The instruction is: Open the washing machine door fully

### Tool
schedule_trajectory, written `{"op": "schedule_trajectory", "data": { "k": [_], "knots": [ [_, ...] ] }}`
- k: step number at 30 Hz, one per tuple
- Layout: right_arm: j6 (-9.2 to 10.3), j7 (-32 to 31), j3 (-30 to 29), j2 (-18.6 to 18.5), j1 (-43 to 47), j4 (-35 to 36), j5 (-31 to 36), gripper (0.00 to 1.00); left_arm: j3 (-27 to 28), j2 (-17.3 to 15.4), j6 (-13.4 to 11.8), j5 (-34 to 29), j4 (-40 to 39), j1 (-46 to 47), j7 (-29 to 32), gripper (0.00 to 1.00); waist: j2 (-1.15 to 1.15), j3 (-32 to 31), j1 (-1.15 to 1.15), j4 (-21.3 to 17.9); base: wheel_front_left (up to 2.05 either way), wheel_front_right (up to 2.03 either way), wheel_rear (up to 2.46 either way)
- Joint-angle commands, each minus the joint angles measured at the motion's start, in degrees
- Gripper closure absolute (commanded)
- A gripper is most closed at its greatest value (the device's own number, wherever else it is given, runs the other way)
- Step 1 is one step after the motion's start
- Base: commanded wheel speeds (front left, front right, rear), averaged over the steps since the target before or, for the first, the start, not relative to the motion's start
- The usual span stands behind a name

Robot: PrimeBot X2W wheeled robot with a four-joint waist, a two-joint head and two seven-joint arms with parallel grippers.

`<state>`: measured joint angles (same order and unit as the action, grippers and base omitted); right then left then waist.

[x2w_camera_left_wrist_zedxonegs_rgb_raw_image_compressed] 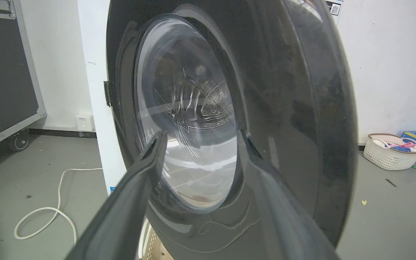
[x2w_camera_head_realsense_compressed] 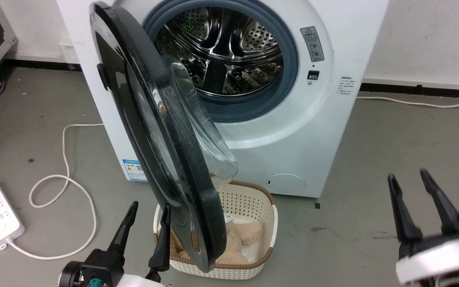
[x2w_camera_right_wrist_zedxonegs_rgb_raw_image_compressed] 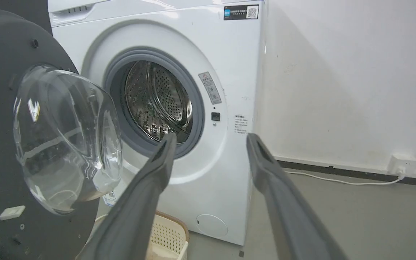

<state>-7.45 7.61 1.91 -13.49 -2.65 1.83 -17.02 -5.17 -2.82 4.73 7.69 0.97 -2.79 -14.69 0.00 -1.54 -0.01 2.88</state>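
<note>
The left gripper (x2w_camera_head_realsense_compressed: 150, 205) has its fingers spread wide, holding nothing, close beside the glossy outer face of the washing machine door (x2w_camera_head_realsense_compressed: 191, 167), low down; I cannot tell whether they touch it. The right gripper (x2w_camera_head_realsense_compressed: 408, 174) also has its fingers wide apart and empty, over the floor (x2w_camera_head_realsense_compressed: 373, 159), well apart from the door. The door stands swung out from the washing machine (x2w_camera_head_realsense_compressed: 293, 131), its glass bowl above a basket (x2w_camera_head_realsense_compressed: 253, 199).
</note>
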Motion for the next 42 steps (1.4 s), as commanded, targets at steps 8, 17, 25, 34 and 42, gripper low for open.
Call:
{"op": "schedule_trajectory", "data": {
  "k": [8,17,25,34,42],
  "knots": [
    [-0.03,3.5,-5.7,9.4,9.9,3.8,9.8,0.0,-0.4,-0.1,0.3,0.0,0.8,-0.7,-0.3,0.0,0.0,0.4,0.01,-0.8,0.0,0.0,0.0],
    [-0.03,4.9,-4.4,10.5,11.6,1.4,9.5,0.0,-0.3,-0.1,0.4,-1.1,1.8,0.0,-0.3,0.0,0.0,0.5,0.01,-1.2,0.0,0.0,0.0],
    [-0.03,5.1,-4.7,10.6,10.5,0.8,7.6,0.0,0.0,-0.1,-0.1,-0.7,-1.1,0.7,-0.3,1.0,0.0,0.7,0.01,-0.9,0.0,0.0,0.0],
    [-0.03,4.2,-4.5,10.6,10.2,0.1,6.4,0.0,2.2,-0.1,-3.6,4.6,-16.2,5.5,-0.3,1.0,0.0,0.6,0.01,-0.4,0.0,0.0,0.0],
    [-0.03,4.1,-4.3,10.6,10.1,0.0,6.3,0.0,-1.9,-0.9,-3.5,-2.2,-27.4,12.6,0.1,1.0,0.0,0.3,0.01,-0.3,0.0,0.0,0.0]
  ]
}}
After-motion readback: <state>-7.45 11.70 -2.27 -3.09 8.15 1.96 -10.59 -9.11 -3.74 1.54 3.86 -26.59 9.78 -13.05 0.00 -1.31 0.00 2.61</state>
